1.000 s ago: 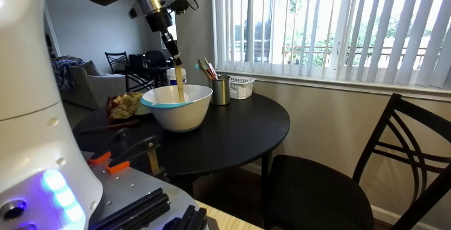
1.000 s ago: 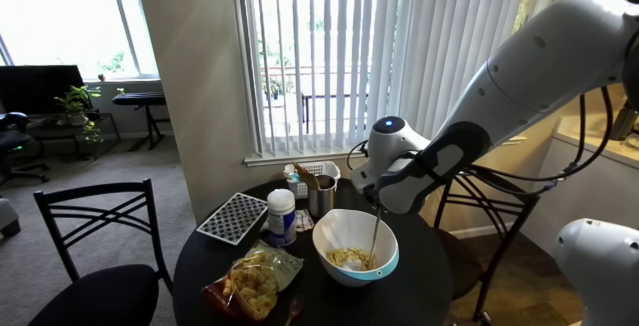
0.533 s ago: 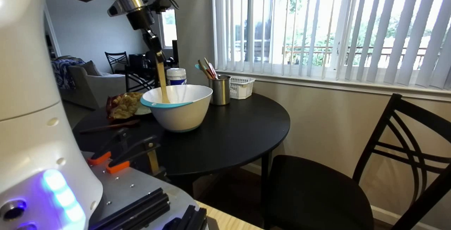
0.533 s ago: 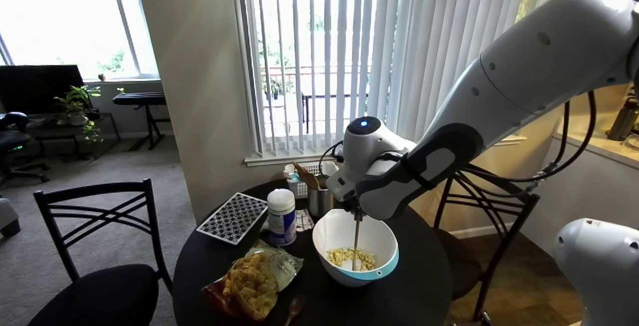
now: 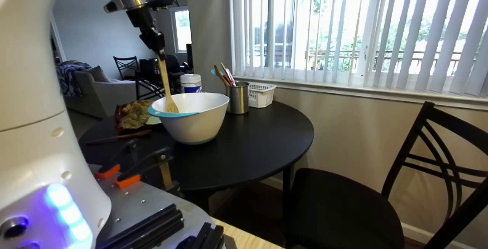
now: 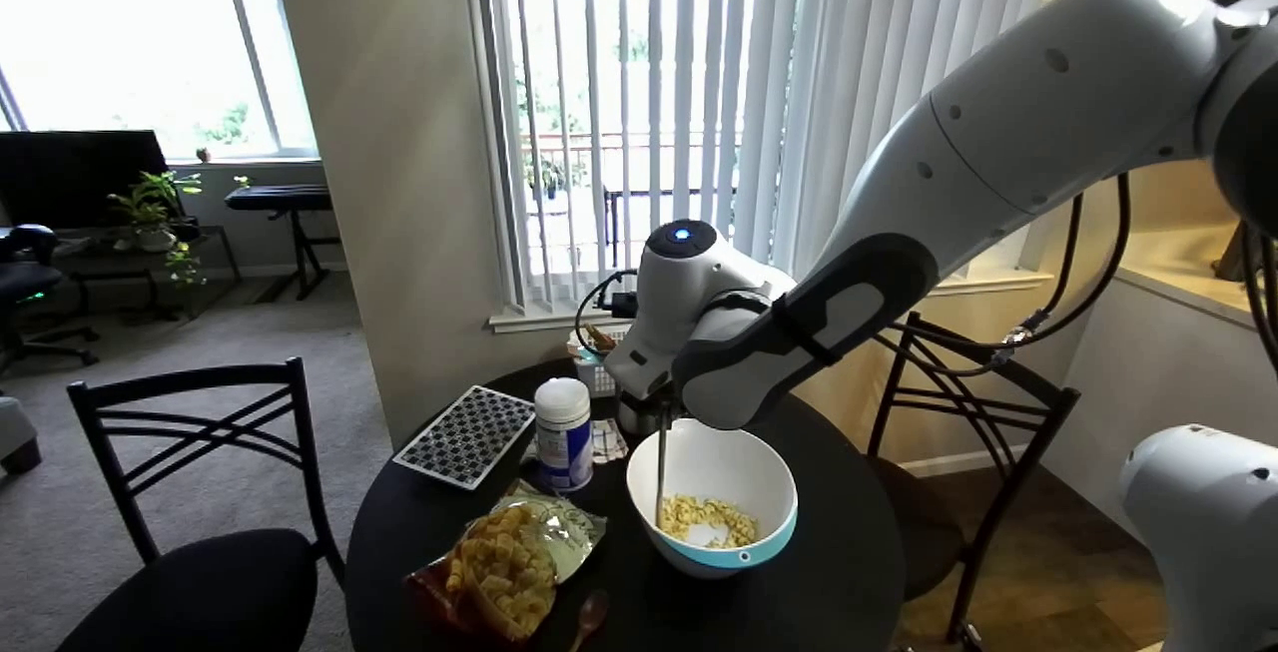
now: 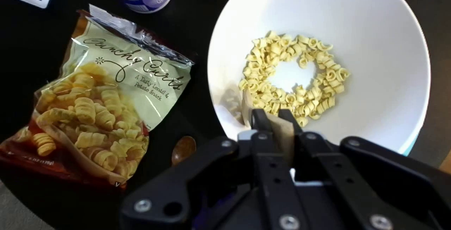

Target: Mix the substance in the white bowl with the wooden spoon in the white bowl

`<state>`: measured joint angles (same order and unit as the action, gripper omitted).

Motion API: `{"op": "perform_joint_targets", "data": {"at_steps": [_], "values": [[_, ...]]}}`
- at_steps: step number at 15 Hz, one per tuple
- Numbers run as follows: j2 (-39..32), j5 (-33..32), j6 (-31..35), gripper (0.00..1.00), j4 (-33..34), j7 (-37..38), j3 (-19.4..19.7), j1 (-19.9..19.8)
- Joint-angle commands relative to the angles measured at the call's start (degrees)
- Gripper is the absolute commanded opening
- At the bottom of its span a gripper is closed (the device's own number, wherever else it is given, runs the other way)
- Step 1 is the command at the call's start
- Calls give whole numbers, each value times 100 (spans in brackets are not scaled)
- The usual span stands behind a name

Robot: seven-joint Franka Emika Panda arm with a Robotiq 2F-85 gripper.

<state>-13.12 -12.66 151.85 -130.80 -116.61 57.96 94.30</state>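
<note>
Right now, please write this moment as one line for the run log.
pincer: closed on spoon | spoon: tilted, lower end in bowl | pieces: rough ring in bowl | bowl: on table

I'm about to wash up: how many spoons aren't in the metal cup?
2: the wooden spoon that the claw holds in the white bowl, and a brown spoon on the table beside the snack bag. Others may be hidden.

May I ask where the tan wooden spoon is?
In an exterior view, the spoon, held by the black gripper, reaches into the deep white bowl, left of centre.
</note>
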Motion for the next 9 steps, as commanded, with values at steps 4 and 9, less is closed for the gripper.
{"op": "perform_joint_targets", "data": {"at_steps": [4,9], "values": [[-302,165,47,3,658,-685,-1629,-1967],[-545,-591,-52,3,1028,-412,-3642,-4237]]}}
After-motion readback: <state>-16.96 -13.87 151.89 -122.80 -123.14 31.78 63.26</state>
